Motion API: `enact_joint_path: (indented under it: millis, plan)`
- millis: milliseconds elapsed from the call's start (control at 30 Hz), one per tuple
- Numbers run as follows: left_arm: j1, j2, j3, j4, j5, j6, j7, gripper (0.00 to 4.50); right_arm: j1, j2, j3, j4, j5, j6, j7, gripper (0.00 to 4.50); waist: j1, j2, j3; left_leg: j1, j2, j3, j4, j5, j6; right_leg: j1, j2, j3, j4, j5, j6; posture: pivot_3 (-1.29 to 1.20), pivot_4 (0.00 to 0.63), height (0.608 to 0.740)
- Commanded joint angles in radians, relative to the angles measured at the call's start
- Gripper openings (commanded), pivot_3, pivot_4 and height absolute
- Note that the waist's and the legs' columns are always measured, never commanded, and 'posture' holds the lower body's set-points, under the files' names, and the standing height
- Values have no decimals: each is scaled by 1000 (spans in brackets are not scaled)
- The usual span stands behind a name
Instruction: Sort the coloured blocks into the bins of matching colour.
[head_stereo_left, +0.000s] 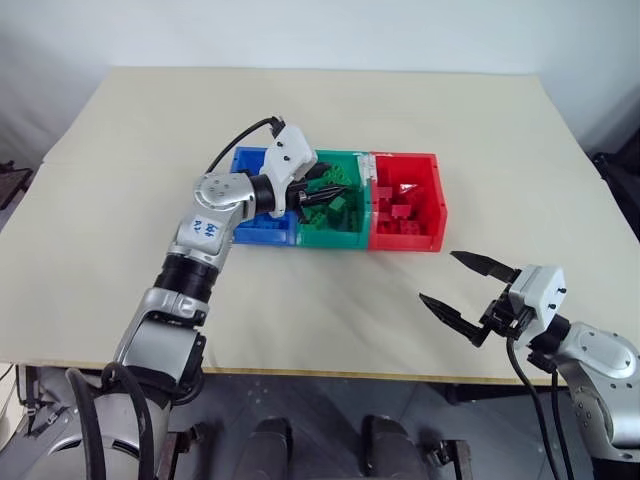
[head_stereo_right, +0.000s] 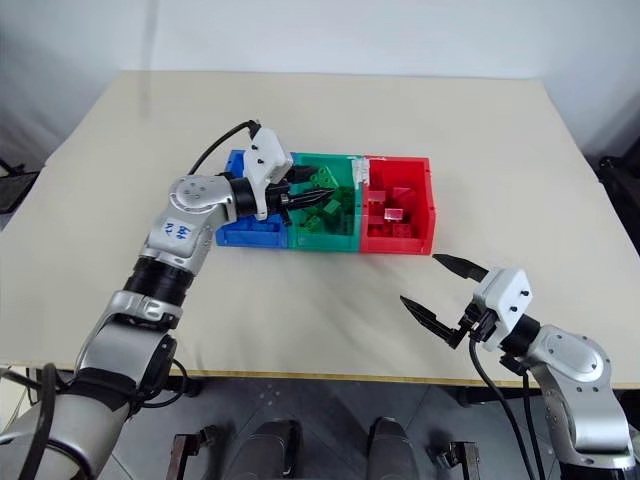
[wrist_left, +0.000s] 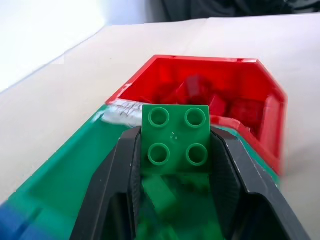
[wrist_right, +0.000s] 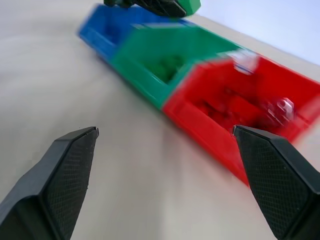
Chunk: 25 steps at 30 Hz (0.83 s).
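Gripping green block (wrist_left: 175, 137), L hand (head_stereo_left: 322, 192) over green bin (head_stereo_left: 322, 236); R hand (head_stereo_left: 468, 290) released, bare tabletop (head_stereo_left: 330, 310) around.

Head stereo pair looking down at table (head_stereo_left: 120, 200); wrist cameras close, sharing bins (wrist_right: 165, 65)

1. The bins: blue bin (head_stereo_left: 262, 228), green bin (head_stereo_left: 338, 236), red bin (head_stereo_left: 428, 200).
2. Green block (wrist_left: 175, 138) sits between black gripper fingers (wrist_left: 112, 185).
3. Red blocks (head_stereo_left: 398, 215) lie in the red bin.
4. The tabletop (head_stereo_left: 150, 130) is plain beige.
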Motion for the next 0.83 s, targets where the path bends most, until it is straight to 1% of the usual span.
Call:
enact_joint_path:
  millis: [33, 100, 200, 300, 367, 433, 533, 600, 667, 733, 833]
  plan:
    - [-16, -5, 25, 43, 3, -56, -47, 2796, 21, 12, -22, -68, 3, -4, -45, 4500, -6, 0, 0, 0, 1, 0, 0, 0, 0, -1, 0, 0, 0, 0, 0, 0, 150, 740]
    - [9, 3, 38, 19, 0, -76, -52, 3458, 23, 14, -13, -72, 3, -4, -54, 4500, -6, 0, 0, 0, 1, 0, 0, 0, 0, -1, 0, 0, 0, 0, 0, 0, 150, 740]
    - [88, 52, 65, -88, -20, -72, -85, 4456, 2, 7, 9, -54, 5, -7, -41, 4500, -6, 0, 0, 0, 1, 0, 1, 0, 0, 0, 0, 0, 1, 0, 0, 0, 150, 740]
    - [215, 120, 96, -262, -73, -52, -160, 4485, -32, -6, 21, -23, 13, -8, -14, 4500, -9, 0, 0, 1, 1, 0, 1, 0, 0, 0, 0, 0, 1, 0, 0, 0, 150, 740]
    - [354, 196, 145, -419, -125, 3, -195, 4485, -71, -22, 30, 25, 16, -12, 28, 4500, -10, 0, 0, 1, 1, 0, 1, 0, 0, 0, 0, 0, 2, 0, 0, 0, 150, 740]
    - [520, 295, 232, -567, -174, 56, -209, 4485, -124, -44, 52, 90, 13, -21, 88, 4500, -19, 0, 0, 1, 2, 0, 1, 0, 0, 0, 0, 1, 1, 0, 0, 0, 150, 740]
    - [690, 373, 347, -727, -246, 160, -174, 4485, -188, -67, 72, 179, 11, -42, 162, 4500, -21, 0, 0, 1, 2, -1, 0, 0, 0, 0, 0, 0, 2, 0, -1, 0, 150, 740]
    - [816, 419, 433, -798, -256, 183, -159, 4485, -236, -77, 92, 239, 3, -58, 210, 4500, -16, 1, 0, 1, 2, -1, 1, 0, 0, 1, 0, 0, 2, 0, -1, 0, 150, 740]
    - [910, 436, 499, -847, -265, 198, -139, 4485, -269, -75, 102, 283, 2, -67, 236, 4500, -7, 1, 0, 2, 2, -2, 1, -1, 0, 2, 0, 0, 1, 0, -1, 0, 150, 740]
    - [1010, 423, 572, -902, -281, 204, -107, 4485, -299, -66, 108, 348, 3, -82, 262, 4500, -4, 1, 0, 2, 2, -1, 1, -1, 0, 2, 0, 0, 1, 0, -1, 0, 150, 740]
    - [1059, 400, 593, -963, -279, 229, -36, 4485, -327, -53, 100, 419, 4, -107, 270, 4500, 3, 1, 0, 2, 2, -1, 1, -1, 0, 2, 0, 0, 1, 0, -1, 0, 150, 740]
